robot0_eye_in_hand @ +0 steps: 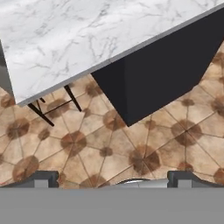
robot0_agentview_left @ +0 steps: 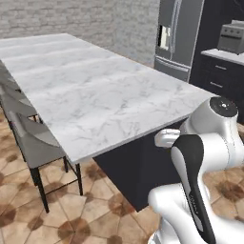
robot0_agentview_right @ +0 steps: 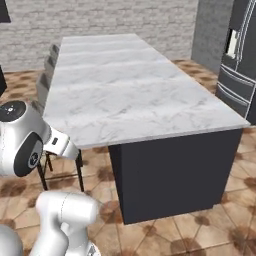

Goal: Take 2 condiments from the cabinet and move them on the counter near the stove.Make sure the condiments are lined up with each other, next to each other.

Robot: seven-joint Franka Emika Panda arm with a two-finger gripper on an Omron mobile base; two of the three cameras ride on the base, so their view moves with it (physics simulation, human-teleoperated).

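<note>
While the base faces a long white-grey marble island top (robot0_agentview_left: 95,90) on a black slab-sided base (robot0_agentview_right: 175,170), the task looks to be at its very start: no condiment bottle, ornate cabinet door or cooktop can be made out from here, so where the bottles stand cannot be told. The two-finger gripper (robot0_eye_in_hand: 113,180) hangs over the floor just off the island's near corner, its two small dark fingertips (robot0_eye_in_hand: 43,178) set far apart at the bottom of the hand view, wide and holding nothing.

The step in hand appears to be travel toward the cabinet. The next move probably calls for the base to drive or turn away from the island toward the kitchen wall, then for the arm to rise to a door handle.

The marble is smooth, pale and finely veined, with a thin squared edge. Grey upholstered stools (robot0_agentview_left: 33,143) on thin black legs are tucked along the island's left edge. The floor (robot0_eye_in_hand: 100,144) is terracotta tile in a repeating brown star-and-hexagon pattern. A grey brick wall (robot0_agentview_right: 100,20) runs behind, a glossy stainless-steel refrigerator (robot0_agentview_left: 176,33) stands beyond the island's far right corner, and beside it a pale counter (robot0_agentview_left: 221,55) on dark drawers carries a boxy steel appliance (robot0_agentview_left: 232,37).
</note>
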